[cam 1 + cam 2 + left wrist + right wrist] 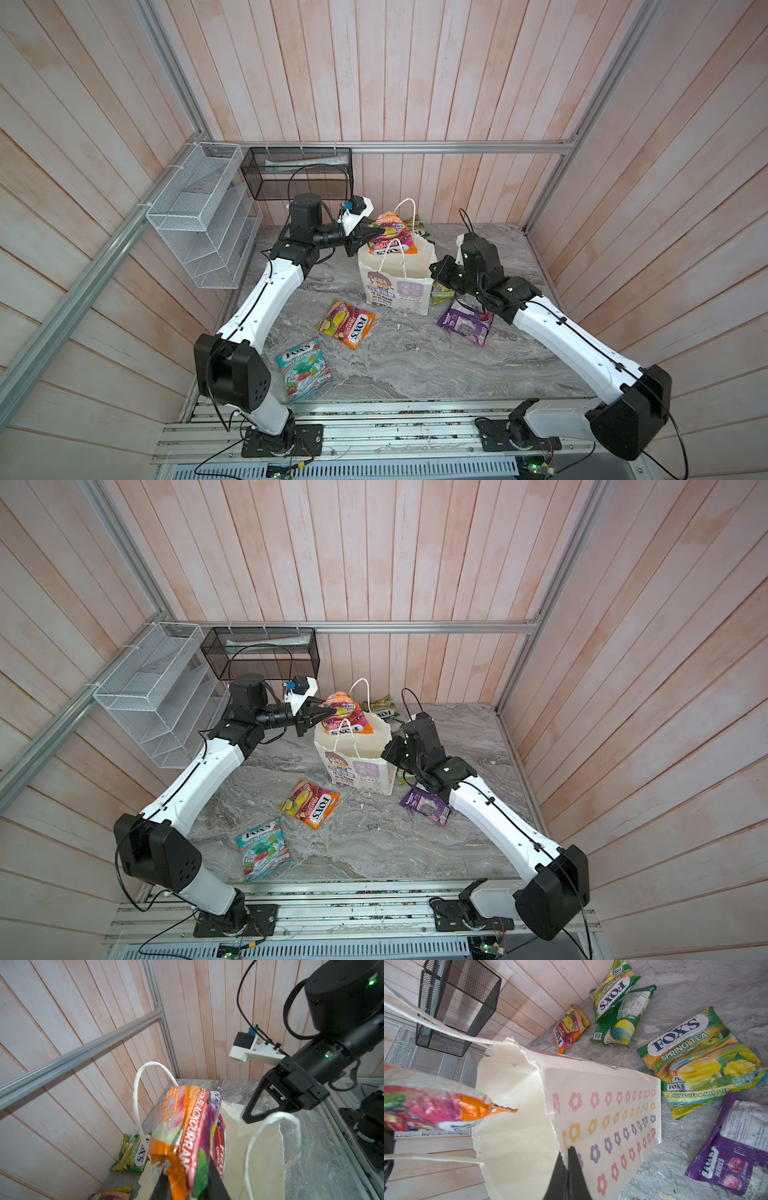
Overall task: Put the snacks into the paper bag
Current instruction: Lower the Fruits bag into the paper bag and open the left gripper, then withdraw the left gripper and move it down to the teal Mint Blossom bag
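The left end effector (376, 233) grips an orange packet (395, 241) over the bag (399, 291); the right end effector (569, 1153) pinches its rim. Lower the packet between the handles (135, 1093), well inside, before releasing.

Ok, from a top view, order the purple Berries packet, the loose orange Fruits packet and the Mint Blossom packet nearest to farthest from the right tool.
1. Purple Berries packet, right side, under the arm of the right tool.
2. Orange Fruits packet, table middle.
3. Mint Blossom packet, front left.
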`<state>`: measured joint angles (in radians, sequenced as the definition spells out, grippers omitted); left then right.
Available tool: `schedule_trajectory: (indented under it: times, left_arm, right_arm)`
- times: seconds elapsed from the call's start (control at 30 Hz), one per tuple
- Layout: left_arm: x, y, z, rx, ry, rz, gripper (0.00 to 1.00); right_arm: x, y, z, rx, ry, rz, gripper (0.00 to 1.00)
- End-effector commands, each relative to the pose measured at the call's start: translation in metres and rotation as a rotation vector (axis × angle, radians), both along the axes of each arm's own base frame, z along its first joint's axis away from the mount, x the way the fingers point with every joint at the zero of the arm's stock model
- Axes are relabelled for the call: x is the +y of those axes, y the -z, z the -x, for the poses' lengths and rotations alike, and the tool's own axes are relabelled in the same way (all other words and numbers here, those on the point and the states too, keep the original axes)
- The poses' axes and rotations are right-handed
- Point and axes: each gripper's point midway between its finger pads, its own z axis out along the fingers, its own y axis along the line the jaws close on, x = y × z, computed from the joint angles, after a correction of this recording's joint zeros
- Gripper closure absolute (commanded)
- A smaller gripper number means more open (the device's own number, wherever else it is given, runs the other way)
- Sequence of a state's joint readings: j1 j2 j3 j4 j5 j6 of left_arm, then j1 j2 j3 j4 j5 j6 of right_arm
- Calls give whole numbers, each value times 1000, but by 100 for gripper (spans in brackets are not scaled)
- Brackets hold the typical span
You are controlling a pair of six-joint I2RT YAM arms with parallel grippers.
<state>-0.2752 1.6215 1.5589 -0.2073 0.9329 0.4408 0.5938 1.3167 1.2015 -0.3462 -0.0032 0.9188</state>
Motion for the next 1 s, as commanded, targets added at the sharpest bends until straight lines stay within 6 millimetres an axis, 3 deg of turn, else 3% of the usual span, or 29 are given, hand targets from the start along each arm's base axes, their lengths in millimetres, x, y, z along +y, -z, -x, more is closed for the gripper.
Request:
schedule_trajectory:
  times: [0.0, 0.2, 0.37, 0.5, 0.57, 0.7, 0.8, 0.97]
  left_arm:
    - [-10, -3, 5, 12, 38, -11, 86]
    - [-16, -20, 0, 13, 3, 47, 36]
    - [-14, -56, -2, -73, -89, 85, 14]
    - [2, -97, -11, -110, -270, 185, 9]
    - [18, -117, -17, -76, -383, 259, 1]
    - [61, -135, -20, 80, -594, 394, 0]
    - [100, -130, -11, 259, -711, 483, 0]
    - [154, -79, 15, 484, -917, 484, 0]
  right_arm:
    - [0, -14, -1, -22, -10, -2, 100]
    - [0, -12, -5, -17, 7, -8, 100]
    - [-8, -9, -7, -2, 53, -27, 100]
    - [-17, -11, -11, -4, 105, -46, 100]
    - [-20, -8, -14, 9, 126, -73, 100]
    - [-20, -5, -17, 21, 146, -117, 100]
    - [-20, -2, -19, 31, 158, -135, 100]
    - [-24, 6, -20, 57, 185, -145, 100]
